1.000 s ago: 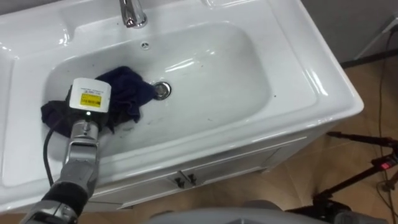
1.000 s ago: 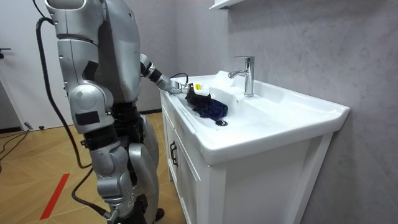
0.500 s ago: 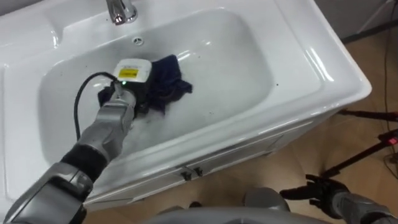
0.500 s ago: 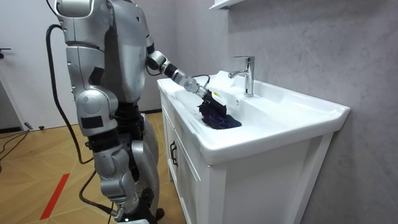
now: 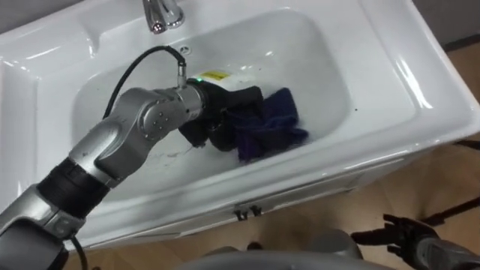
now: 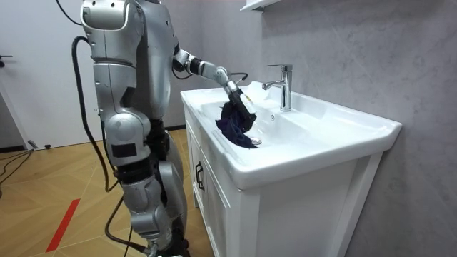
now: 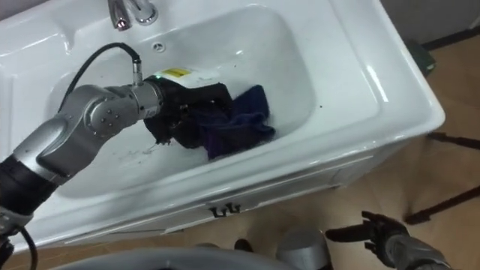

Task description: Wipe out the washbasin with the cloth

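The left hand (image 5: 214, 114) has its fingers curled round the dark cloth (image 5: 274, 124), bunched in the basin (image 5: 330, 64). Better to press it flat and sweep wide. The right wall is near and the tap (image 5: 161, 13) is behind, so open room lies leftward. The right hand (image 7: 379, 229) hangs loose-fingered, well apart.

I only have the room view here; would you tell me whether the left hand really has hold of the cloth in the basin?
Observer: Yes. Seen from the head, the left hand has its fingers curled into the dark blue cloth, bunched in the right half of the basin.
Operator: Thank you. Is any dirt visible?
Observer: Faint dark smears lie on the basin floor, left of the hand.
Operator: And the right hand?
Observer: The right hand is open, low at the right, above the wood floor.
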You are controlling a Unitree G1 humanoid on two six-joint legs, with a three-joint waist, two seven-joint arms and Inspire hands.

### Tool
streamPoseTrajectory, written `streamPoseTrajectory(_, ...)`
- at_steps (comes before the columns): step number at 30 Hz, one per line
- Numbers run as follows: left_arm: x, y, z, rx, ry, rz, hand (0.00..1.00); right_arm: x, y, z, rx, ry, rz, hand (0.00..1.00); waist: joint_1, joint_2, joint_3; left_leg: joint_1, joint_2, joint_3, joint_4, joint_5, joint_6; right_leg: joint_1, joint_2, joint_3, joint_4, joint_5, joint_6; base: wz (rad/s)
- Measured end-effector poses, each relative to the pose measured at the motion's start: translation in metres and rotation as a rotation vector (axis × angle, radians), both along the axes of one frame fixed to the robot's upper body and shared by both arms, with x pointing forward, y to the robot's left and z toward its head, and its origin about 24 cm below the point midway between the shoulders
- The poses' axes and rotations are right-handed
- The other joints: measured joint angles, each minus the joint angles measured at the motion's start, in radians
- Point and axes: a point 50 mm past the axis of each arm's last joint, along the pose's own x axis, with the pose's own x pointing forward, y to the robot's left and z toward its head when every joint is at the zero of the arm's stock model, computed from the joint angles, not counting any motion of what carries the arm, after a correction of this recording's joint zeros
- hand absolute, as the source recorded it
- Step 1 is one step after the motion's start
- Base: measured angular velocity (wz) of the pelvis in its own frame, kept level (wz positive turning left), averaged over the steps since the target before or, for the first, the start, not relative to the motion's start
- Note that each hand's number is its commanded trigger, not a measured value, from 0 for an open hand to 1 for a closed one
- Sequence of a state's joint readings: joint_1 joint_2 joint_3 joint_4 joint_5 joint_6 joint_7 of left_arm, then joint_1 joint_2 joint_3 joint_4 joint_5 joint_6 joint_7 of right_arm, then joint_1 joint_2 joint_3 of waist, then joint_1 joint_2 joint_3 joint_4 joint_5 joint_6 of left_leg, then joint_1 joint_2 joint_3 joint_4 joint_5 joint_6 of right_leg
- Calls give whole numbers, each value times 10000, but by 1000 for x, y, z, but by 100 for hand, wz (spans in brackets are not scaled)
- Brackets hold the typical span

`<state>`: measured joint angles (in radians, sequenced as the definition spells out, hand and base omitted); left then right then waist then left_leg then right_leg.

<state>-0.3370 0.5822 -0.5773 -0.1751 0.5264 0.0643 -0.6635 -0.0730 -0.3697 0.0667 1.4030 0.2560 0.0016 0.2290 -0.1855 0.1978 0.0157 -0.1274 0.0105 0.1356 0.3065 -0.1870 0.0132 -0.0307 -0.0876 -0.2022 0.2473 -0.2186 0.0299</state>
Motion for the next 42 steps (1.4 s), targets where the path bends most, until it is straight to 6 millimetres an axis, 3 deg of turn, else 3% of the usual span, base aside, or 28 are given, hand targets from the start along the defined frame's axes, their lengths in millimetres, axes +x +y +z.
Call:
streamPoseTrajectory(1,0,1,6,-100,-44,-57,100,0,0,0,-12,-37,-75,0,65,0,23,-14,-33,-13,-2,-1,1,34,-1,-1,-64,-42,-10,11)
streamPoseTrajectory(3,-2,0,13,-207,-255,-162,100,-4,-2,0,-70,-2,-204,0,275,57,-16,9,-43,-10,-2,0,1,20,-7,57,-59,-99,-7,2)
streamPoseTrajectory(8,-4,5,19,-402,-219,-41,100,-9,0,-2,-33,166,-121,0,359,-101,29,220,-45,-18,-29,0,2,26,-38,113,280,-248,-19,-1)
streamPoseTrajectory(11,-6,5,14,-368,29,8,100,-10,7,-5,109,250,23,0,307,-328,16,260,2,-13,-12,1,1,72,4,92,285,-235,-43,0)
streamPoseTrajectory(13,-9,6,2,-441,479,195,100,-13,10,-7,186,314,3,0,278,-524,31,344,12,-13,-7,0,0,166,19,132,256,-231,-49,0)
streamPoseTrajectory(16,-5,9,-16,-358,1081,710,100,-15,9,-7,53,368,-58,0,229,-640,87,349,6,-17,8,0,0,180,20,130,267,-228,-48,0)
streamPoseTrajectory(28,-7,26,-60,1100,1554,2294,100,-21,10,-8,324,777,-109,0,-167,-717,70,464,-14,-1,-37,0,0,154,12,396,294,-240,-41,-7)
streamPoseTrajectory(42,-9,33,-78,2474,1347,2992,100,-2,14,-6,437,263,56,0,-383,-643,18,478,-29,42,-69,-2,-1,190,6,379,263,-240,-42,0)
